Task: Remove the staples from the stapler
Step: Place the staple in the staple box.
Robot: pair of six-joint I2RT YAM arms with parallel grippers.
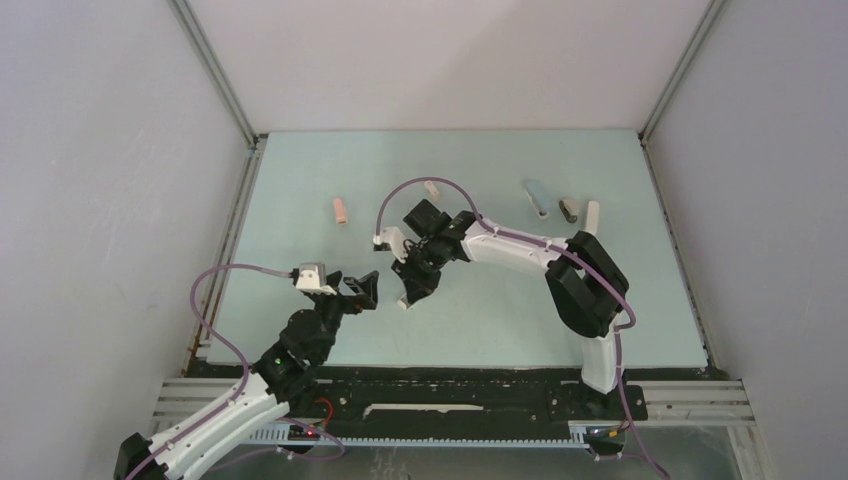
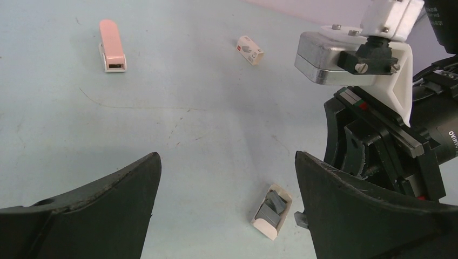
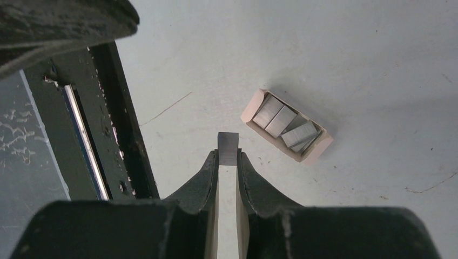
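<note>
Gripping one staple strip (image 3: 228, 148); four strips (image 3: 281, 121) fill one tray (image 3: 249, 114).

Pale green table (image 1: 500, 330) between plain white walls (image 1: 100, 150)

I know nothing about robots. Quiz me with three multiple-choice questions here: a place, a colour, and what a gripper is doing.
1. The open staple box lies: A on the table beside the right gripper; B on top of a stapler; C on an arm's base.
2. The lone stapler on the left is: A pink; B black; C yellow.
3. The right gripper is: A wide open; B shut on a staple strip; C holding a stapler.
Key: 1 A, it rests on bare table by the fingertips; 2 A, its shell is pink; 3 B, a grey strip sits pinched between its jaws.
</note>
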